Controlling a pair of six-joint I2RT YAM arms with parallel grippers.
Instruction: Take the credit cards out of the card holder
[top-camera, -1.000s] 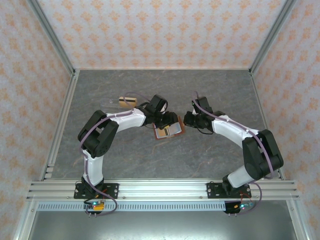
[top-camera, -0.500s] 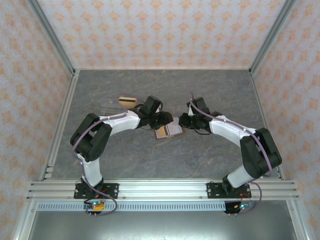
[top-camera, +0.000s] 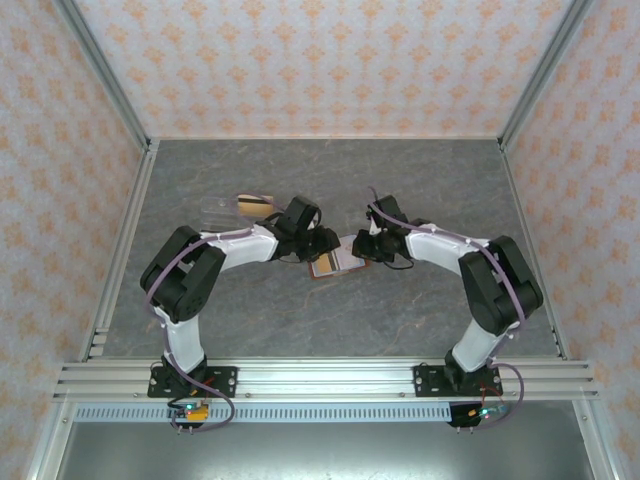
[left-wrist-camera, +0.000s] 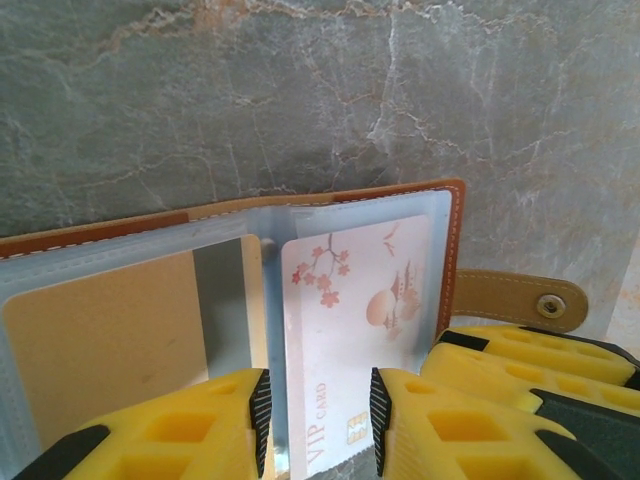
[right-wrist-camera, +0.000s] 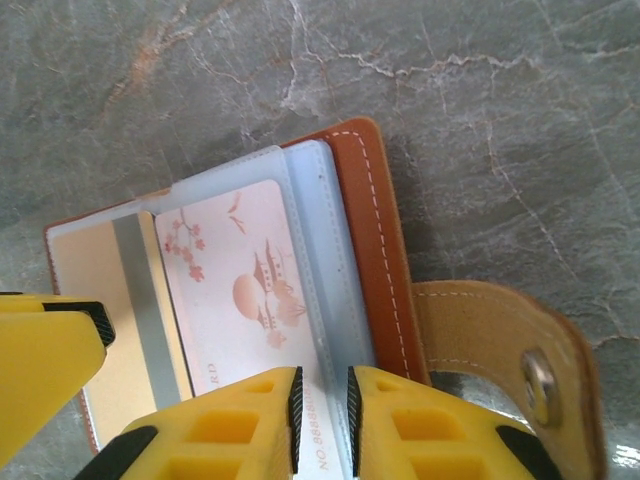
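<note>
Left pincer (left-wrist-camera: 318, 400) has narrowed astride the pink credit card (left-wrist-camera: 360, 290) in the card holder (left-wrist-camera: 120, 225), right pincer (right-wrist-camera: 322, 400) nearly closed, grip unclear: extraction appears imminent.

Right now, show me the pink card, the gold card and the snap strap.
pink card (left-wrist-camera: 355, 300), left wrist view, printed face
gold card (left-wrist-camera: 100, 340), left wrist view, plain face
snap strap (left-wrist-camera: 500, 297), left wrist view, leather beside the stud

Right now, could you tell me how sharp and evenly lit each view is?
Top external: even, diffuse light, faint shadows on the table. Left wrist: print on the pink card reads sharply. Right wrist: the card holder shows crisp stitching and a soft shadow beside it.
</note>
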